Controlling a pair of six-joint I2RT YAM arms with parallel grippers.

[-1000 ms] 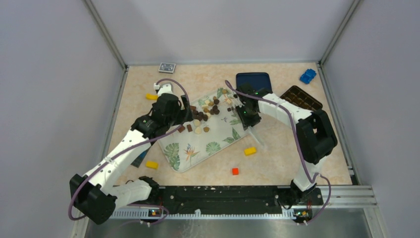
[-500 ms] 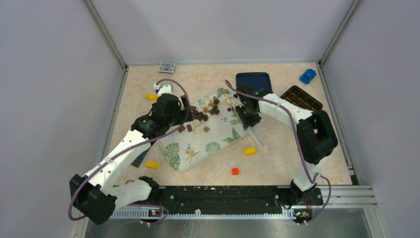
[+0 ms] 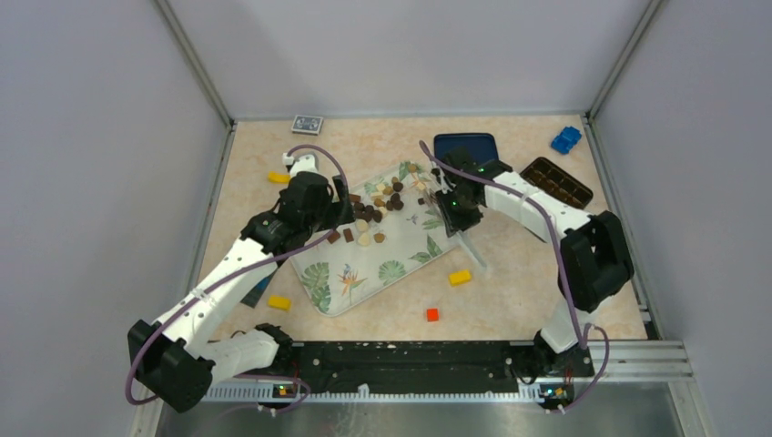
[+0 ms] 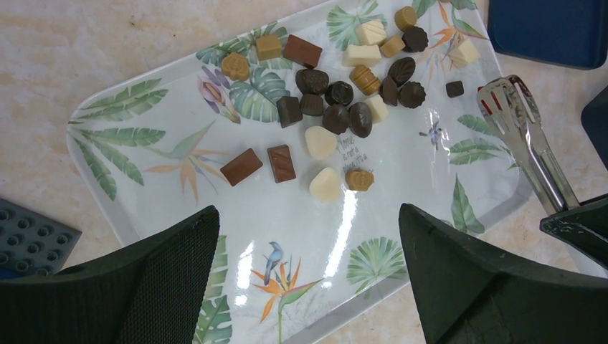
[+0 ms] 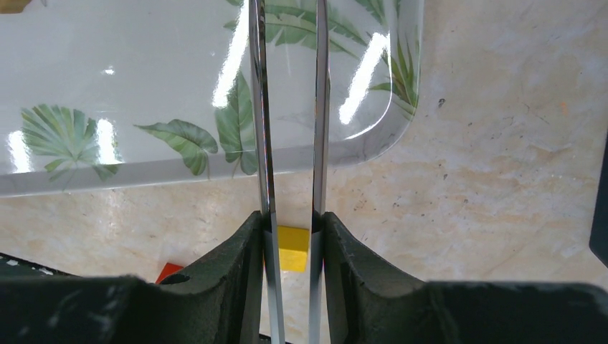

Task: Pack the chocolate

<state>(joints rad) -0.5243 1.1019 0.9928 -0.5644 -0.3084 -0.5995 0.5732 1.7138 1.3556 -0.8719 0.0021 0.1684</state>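
The chocolate (image 3: 382, 205) is a heap of tiny dark, light brown and cream pieces on the far half of a leaf-print tray (image 3: 364, 273); the left wrist view shows the pieces (image 4: 337, 118) on the tray (image 4: 236, 244). My left gripper (image 3: 335, 209) hovers over the tray's left side, open and empty (image 4: 308, 215). My right gripper (image 3: 455, 211) is shut on metal tongs (image 3: 471, 248), both blades pinched between its fingers (image 5: 290, 218). The tongs' tips (image 4: 505, 97) are over the tray's right part, beside a small dark piece.
A brown compartment box (image 3: 555, 182) lies at the right, a dark blue lid (image 3: 466, 147) behind the tray. Yellow bricks (image 3: 460, 277) (image 3: 279, 302) (image 3: 278, 177), a red brick (image 3: 432, 315), a blue toy (image 3: 565, 139) and a small card box (image 3: 308, 123) lie around.
My right arm's elbow has moved a little to the right; its gripper still holds the tongs by the tray. The left arm has not moved.
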